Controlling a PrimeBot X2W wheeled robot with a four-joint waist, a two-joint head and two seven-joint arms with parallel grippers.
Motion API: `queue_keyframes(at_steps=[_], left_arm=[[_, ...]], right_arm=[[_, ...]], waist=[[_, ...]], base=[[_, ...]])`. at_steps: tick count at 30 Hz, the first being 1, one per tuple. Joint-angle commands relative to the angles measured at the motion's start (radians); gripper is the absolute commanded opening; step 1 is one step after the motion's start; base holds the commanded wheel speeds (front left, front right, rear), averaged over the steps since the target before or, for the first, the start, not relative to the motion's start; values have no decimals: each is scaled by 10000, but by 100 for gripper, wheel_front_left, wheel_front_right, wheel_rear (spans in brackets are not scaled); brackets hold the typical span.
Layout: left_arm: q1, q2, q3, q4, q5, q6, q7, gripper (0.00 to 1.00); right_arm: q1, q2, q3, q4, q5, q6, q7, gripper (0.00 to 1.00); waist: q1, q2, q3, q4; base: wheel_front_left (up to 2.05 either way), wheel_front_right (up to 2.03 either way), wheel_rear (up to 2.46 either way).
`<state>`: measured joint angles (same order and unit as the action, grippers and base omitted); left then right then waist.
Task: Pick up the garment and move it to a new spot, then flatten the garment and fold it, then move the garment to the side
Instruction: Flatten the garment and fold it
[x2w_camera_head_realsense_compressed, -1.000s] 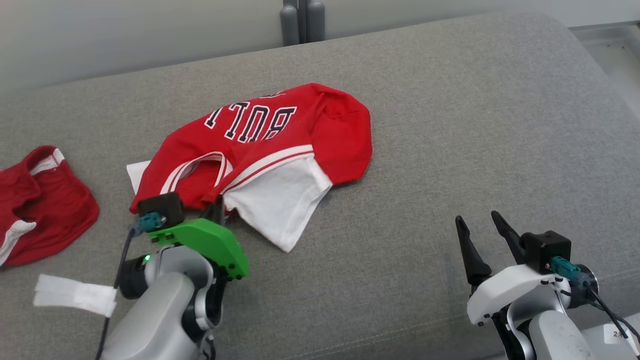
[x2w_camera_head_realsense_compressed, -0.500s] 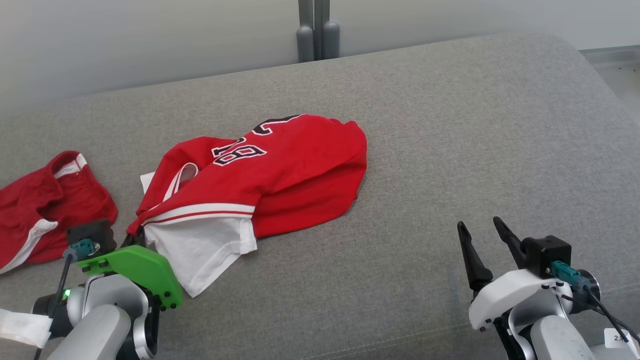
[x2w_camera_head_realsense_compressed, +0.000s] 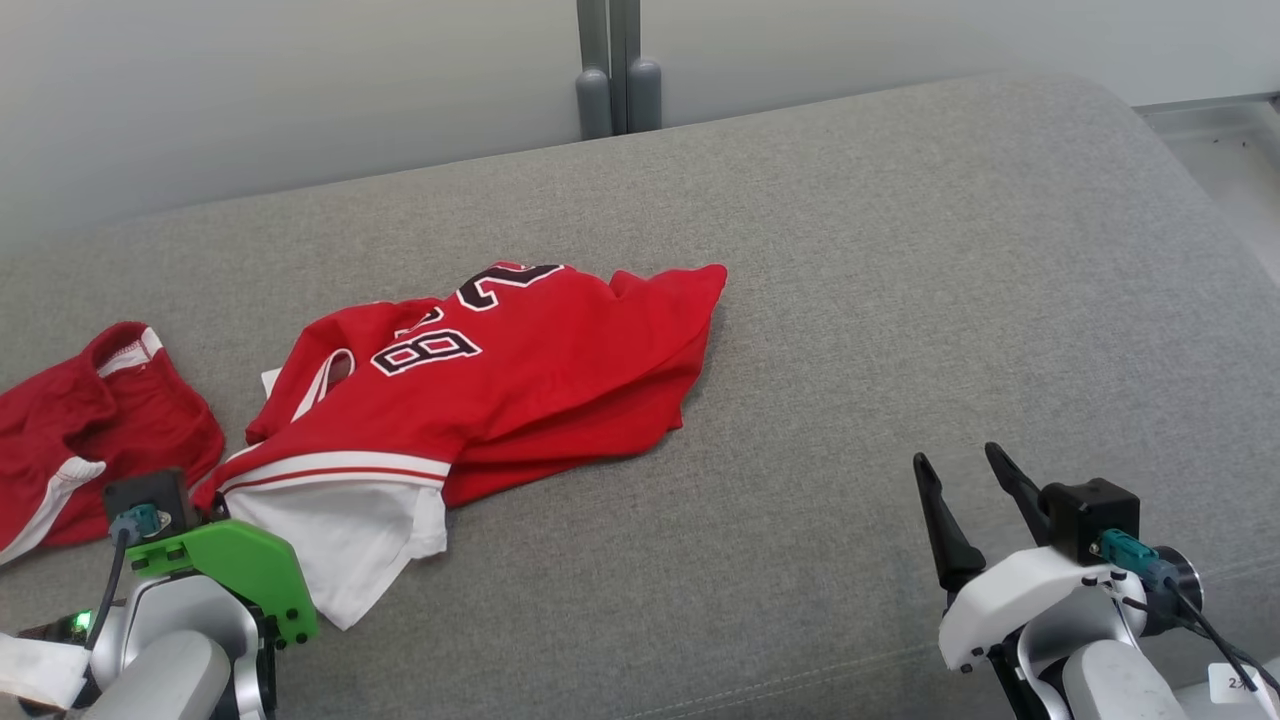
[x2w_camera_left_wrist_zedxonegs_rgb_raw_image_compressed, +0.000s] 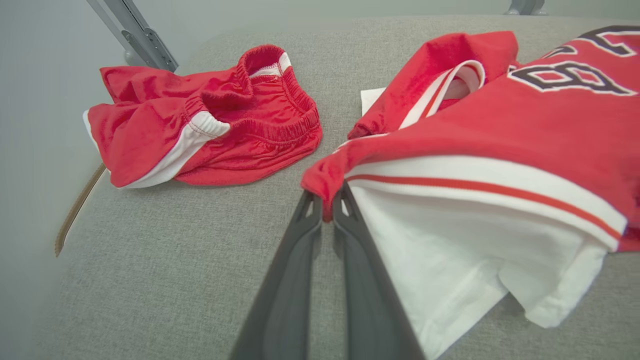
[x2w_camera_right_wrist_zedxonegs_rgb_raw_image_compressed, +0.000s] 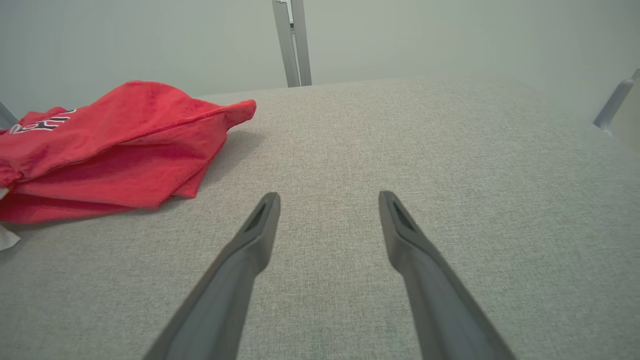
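Fingers of the left gripper (x2w_camera_left_wrist_zedxonegs_rgb_raw_image_compressed: 327, 201) pinch shut on the near-left edge of the red jersey (x2w_camera_head_realsense_compressed: 520, 385), so relocation seems in hand; next, the wide-open, empty right gripper (x2w_camera_head_realsense_compressed: 955, 456) should help flatten it.

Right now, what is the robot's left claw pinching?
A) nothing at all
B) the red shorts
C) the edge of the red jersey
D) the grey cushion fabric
C: in the left wrist view the left gripper is shut on a red fold at the edge of the jersey, while the shorts lie apart from it, untouched.
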<state>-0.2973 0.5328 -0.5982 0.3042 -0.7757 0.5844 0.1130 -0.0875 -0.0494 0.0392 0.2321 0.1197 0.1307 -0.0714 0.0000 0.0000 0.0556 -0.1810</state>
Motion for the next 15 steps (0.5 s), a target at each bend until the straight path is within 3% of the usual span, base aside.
queue_keyframes(at_steps=[1,2,9,13,15], left_arm=[[22,10,56,51,-129,-185,-132,31],[30,-21,70,93,-206,-306,-152,98],[121,-370,356,374,-714,-1053,-692,100],[302,-810,805,231,-1021,-1741,-1982,100],[355,-975,978,183,-1181,-1841,-2280,100]], right_arm=[[110,-21,-62,-76,-52,1,18,100],[134,-18,-77,-85,-61,1,30,100],[191,-20,-210,-172,-60,1,107,100],[278,-20,-408,-188,-88,1,102,100],[295,-20,-443,-192,-86,1,101,100]], waist=[[0,0,-29,-4],[0,0,-38,9],[0,0,-128,149],[0,0,-217,418],[0,0,-248,480]], base=[[0,0,0],[0,0,0],[0,0,0],[0,0,0],[0,0,0]])
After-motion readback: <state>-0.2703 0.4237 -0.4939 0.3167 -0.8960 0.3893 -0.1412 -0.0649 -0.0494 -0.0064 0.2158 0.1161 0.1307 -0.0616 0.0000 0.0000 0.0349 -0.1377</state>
